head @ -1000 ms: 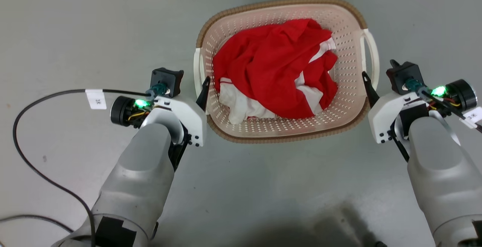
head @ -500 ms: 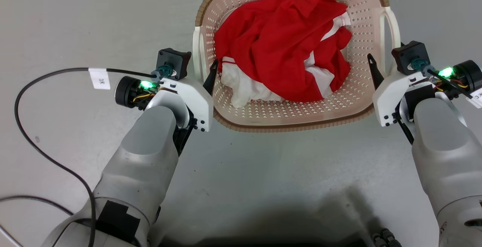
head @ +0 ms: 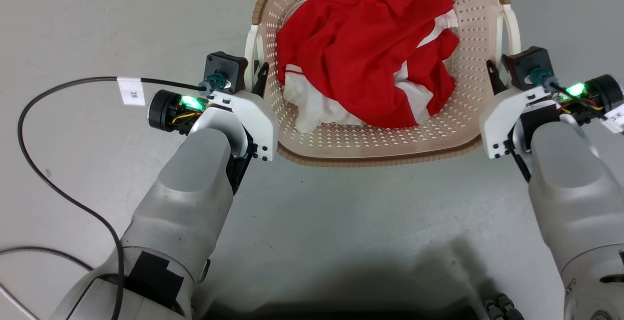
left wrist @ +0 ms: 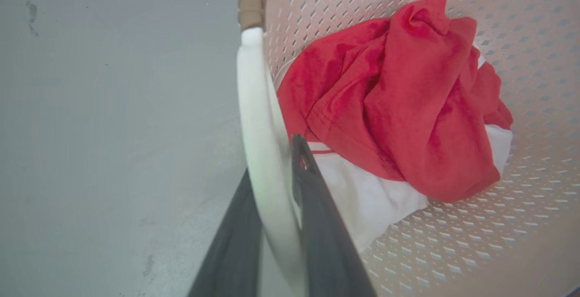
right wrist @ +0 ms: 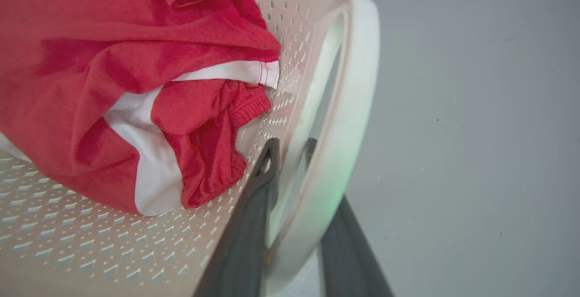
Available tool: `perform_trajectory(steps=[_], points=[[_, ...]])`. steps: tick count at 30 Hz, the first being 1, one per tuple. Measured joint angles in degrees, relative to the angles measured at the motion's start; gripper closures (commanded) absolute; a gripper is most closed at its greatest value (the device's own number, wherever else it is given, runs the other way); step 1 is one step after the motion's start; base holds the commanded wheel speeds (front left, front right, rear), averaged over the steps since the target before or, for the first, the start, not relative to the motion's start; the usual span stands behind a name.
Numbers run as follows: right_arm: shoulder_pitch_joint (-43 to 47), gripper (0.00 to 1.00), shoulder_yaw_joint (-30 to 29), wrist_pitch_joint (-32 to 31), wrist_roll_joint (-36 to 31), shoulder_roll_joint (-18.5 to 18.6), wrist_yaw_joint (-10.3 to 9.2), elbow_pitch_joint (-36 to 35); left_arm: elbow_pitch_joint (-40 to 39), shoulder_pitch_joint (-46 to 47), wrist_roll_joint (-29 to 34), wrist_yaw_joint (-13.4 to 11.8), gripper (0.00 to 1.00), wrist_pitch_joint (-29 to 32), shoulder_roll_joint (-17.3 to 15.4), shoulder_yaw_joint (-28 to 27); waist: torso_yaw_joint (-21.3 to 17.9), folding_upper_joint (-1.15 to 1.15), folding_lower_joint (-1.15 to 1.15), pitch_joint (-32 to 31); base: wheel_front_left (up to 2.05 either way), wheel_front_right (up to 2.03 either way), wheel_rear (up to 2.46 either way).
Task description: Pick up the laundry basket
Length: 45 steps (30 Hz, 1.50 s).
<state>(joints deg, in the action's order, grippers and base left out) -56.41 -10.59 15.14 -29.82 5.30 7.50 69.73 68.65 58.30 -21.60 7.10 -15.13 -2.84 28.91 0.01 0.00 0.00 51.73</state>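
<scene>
Both grippers are now found lower at the sides of the laundry basket (head: pixel 380 140) than a second before. Then their tips were level with its two handles; now they are brought together on them. Smooth grey floor (head: pixel 341 222), faintly scuffed, is seen beneath everything. The basket is placed straight ahead between the two pale forearms, its far end cut off by the top edge of the head view. Whether it rests on the floor or is raised off it cannot be told. Its shape is a rounded rectangle of cream plastic, with walls and bottom pierced by rows of small holes and the rim finished in a brown woven-look band. A crumpled red garment (head: pixel 360 51) with white panels is heaped inside. The left gripper (head: pixel 258 73) is closed on the white loop handle (left wrist: pixel 260 120), and the flat glossy band is pinched between the two dark tapered fingers. The right gripper (head: pixel 492 73) is closed likewise on the opposite handle (right wrist: pixel 358 84), with one finger passed inside the loop and one kept outside. A black cable (head: pixel 48 183) with a white tag (head: pixel 131 90) is looped over the floor at the left.
</scene>
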Motion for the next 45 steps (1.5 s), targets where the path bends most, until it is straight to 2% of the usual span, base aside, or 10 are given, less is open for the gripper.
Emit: perform_trajectory(steps=[12,22,27,31,45], points=[[0.56,1.0,1.0,-0.05,-1.2,-0.93,0.0,2.45,1.43,-1.09,-2.92,-0.04,1.0,0.24,-0.36,1.8,-0.21,0.0,0.0,-4.28,0.0,0.0,0.0],[3.97,1.0,4.53,-1.29,-0.19,-1.97,0.0,3.92,3.85,-5.47,-6.28,-0.04,1.0,0.57,-0.33,2.6,0.14,0.0,0.0,-13.69,0.0,0.0,0.0],[7.39,1.0,7.5,-4.04,2.18,-2.2,0.0,4.03,4.3,-8.72,-8.61,-0.04,1.0,3.78,-0.29,3.75,0.36,0.0,-0.01,-19.3,0.0,0.0,0.0],[10.95,1.0,12.94,-6.15,7.2,-2.24,0.0,4.14,4.41,-11.33,-10.65,-0.04,1.0,6.61,-0.3,5.33,0.59,0.0,-0.01,-23.92,0.0,0.0,0.0],[18.1,1.0,36.55,-15.92,31.21,-1.94,-0.12,4.16,3.09,-19.12,-17.3,-0.04,1.0,16.04,-2.12,10.67,0.96,0.01,-0.02,-38.94,0.0,0.0,0.0]])
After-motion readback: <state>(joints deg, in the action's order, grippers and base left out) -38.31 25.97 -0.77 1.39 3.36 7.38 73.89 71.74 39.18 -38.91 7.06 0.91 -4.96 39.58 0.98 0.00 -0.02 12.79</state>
